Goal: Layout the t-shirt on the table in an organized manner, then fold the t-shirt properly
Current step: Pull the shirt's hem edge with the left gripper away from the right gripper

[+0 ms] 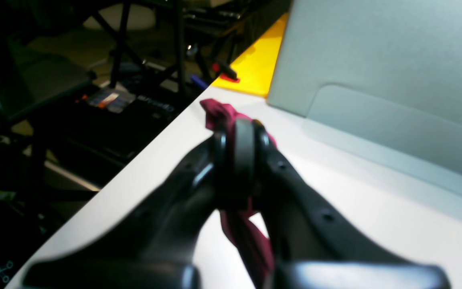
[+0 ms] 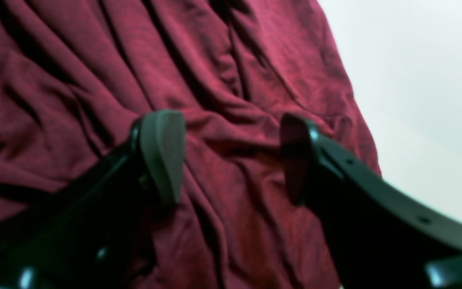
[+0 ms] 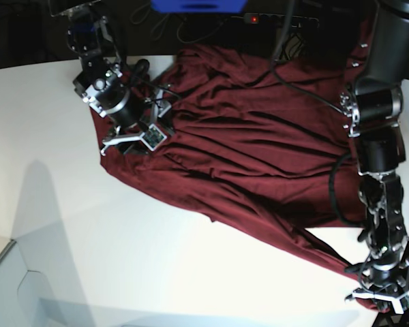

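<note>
We see the dark maroon-red, thin, creased t-shirt spread over the far half of the large smooth white tabletop, its far edge near the table's far edge. Left hand is clenched on a bunched strip of the shirt near the tabletop edge; both wrist views are blurry. Right hand is released, fingers spread wide just above wrinkled fabric; contact we can't tell.

Left gripper fingers seemingly pinch the t-shirt
</note>
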